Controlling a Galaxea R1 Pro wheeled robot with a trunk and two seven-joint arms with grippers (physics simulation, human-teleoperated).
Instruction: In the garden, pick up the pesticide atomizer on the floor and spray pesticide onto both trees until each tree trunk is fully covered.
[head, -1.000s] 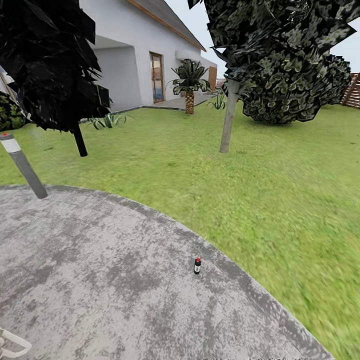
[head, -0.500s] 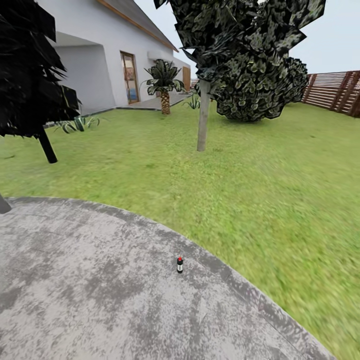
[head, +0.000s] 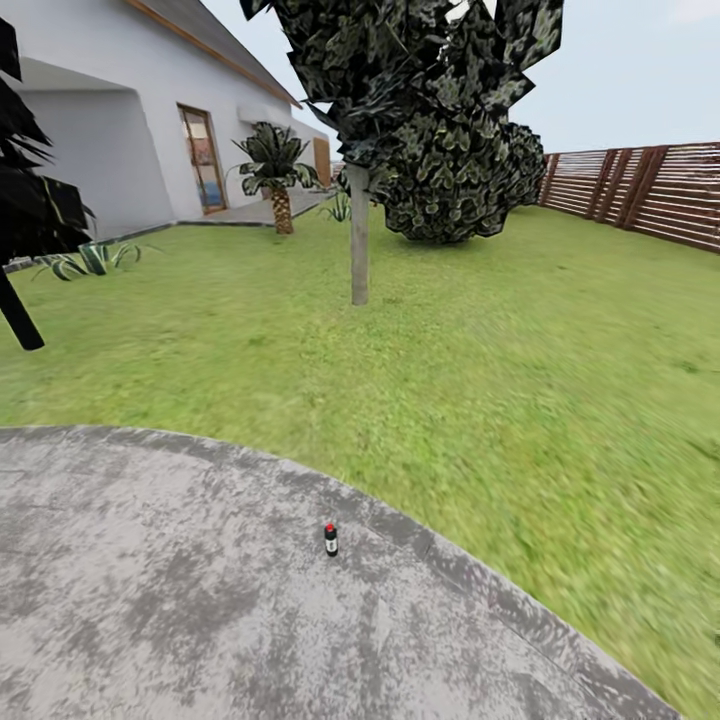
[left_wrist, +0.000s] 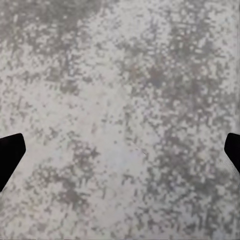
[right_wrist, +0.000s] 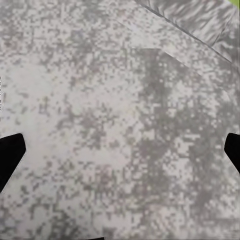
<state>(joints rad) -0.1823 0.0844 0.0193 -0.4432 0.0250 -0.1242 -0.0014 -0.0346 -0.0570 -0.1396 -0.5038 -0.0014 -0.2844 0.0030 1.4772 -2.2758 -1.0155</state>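
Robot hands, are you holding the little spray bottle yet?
No, nothing is held. The left gripper and right gripper are open over bare grey paving. The atomizer stands alone ahead.

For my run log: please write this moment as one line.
phase: approach | atomizer: upright on grey paving near lawn edge, untouched | tree trunk: ahead on grass | left hand: open over paving | right hand: open over paving

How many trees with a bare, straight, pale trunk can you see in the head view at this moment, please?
1: the tree trunk rises from the lawn ahead, beyond the atomizer on the paving. A second may be hidden behind the leafy crown.
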